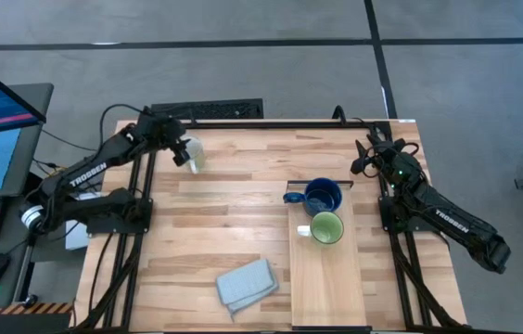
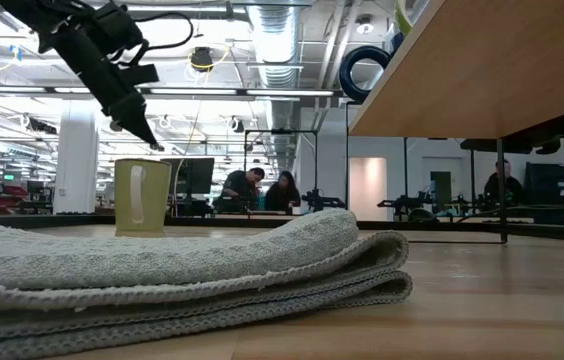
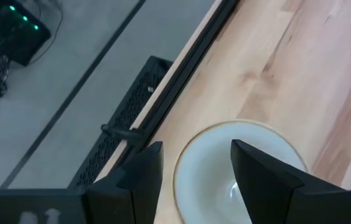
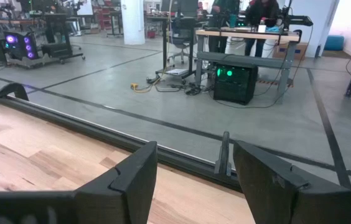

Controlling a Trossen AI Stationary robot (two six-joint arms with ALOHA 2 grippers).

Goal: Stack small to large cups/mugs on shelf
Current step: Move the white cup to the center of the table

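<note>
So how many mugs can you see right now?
3. The blue mug and the green mug stand on the shelf, green just in front of blue. The cream mug stands on the table's far left, under the left claw.

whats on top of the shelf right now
On the shelf stand the dark blue mug and, right beside it, the light green mug, both upright, neither stacked. The cream mug sits off it on the table, under the left pincer. Mug interiors appear empty.

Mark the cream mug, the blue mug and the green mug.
cream mug [image 2: 142, 196], low view, side wall.
blue mug [image 1: 322, 197], high view, inside of the cup.
green mug [image 1: 326, 228], high view, inside of the cup.
</note>
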